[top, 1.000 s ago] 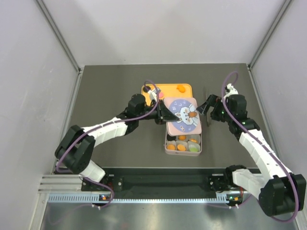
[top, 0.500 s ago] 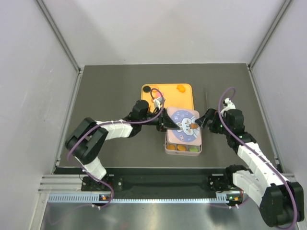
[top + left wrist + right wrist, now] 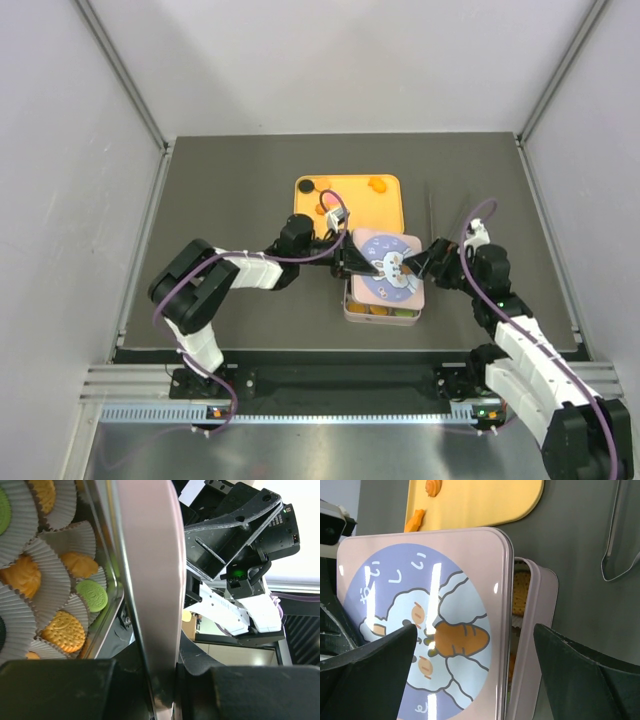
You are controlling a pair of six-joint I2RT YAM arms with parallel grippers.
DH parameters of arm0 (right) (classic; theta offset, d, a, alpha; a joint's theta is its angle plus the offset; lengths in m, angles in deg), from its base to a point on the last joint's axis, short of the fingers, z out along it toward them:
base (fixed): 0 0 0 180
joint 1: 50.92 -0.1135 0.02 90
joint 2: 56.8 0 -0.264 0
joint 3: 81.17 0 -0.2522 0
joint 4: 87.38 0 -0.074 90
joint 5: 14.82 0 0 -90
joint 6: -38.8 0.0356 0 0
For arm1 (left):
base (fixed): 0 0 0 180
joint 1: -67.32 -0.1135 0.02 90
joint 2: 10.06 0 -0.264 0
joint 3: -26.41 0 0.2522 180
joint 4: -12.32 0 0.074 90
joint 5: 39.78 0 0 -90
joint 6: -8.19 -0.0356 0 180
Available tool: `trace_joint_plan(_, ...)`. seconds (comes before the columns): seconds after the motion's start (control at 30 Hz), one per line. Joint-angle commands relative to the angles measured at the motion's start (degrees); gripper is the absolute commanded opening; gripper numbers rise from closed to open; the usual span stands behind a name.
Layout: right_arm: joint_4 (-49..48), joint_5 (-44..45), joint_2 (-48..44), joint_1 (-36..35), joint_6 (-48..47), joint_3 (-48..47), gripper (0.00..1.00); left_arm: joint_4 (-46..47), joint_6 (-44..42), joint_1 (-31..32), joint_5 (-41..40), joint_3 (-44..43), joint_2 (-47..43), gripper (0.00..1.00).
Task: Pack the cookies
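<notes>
The pink tin lid (image 3: 386, 265) with a rabbit and carrot picture hangs slanted over the open tin (image 3: 383, 313). My left gripper (image 3: 346, 262) is shut on its left edge. In the left wrist view the lid (image 3: 150, 580) stands edge-on between the closed jaws of the left gripper (image 3: 172, 680). Beside it, cookies sit in paper cups, a green one (image 3: 92, 595) and an orange one (image 3: 62, 630). My right gripper (image 3: 424, 266) is open, its fingers (image 3: 365, 655) straddling the lid's (image 3: 420, 625) right edge and the tin wall (image 3: 540, 630) without touching them. A cookie (image 3: 520, 597) shows in the gap.
The orange tray (image 3: 355, 205) lies just behind the tin and carries a black cookie (image 3: 308, 186) and orange cookies (image 3: 377, 184). Thin metal tongs (image 3: 432, 215) lie on the dark mat to the right of the tray, also in the right wrist view (image 3: 620, 540).
The left gripper has carried the lid nearer and down over the tin, so fewer cookies show. The right gripper has come in to the lid's right edge, with its jaws a little wider.
</notes>
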Motion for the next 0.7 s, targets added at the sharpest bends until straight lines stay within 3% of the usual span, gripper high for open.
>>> trace_joint_plan(0.0,-4.69,-1.61,-0.72,-0.24,1.74,1.54,1.00,8.83,1.81,0.35,1.79,0.90,1.75,0.01)
trace_joint_plan(0.5,-9.88,-3.55,0.33,-0.24,4.03,5.85,1.00,11.92,2.86,0.26,2.85,1.34,5.62,0.04)
trace_joint_plan(0.67,-9.62,-2.67,0.24,-0.32,3.94,6.46,0.93,12.27,2.60,0.26,2.94,1.43,6.32,0.07)
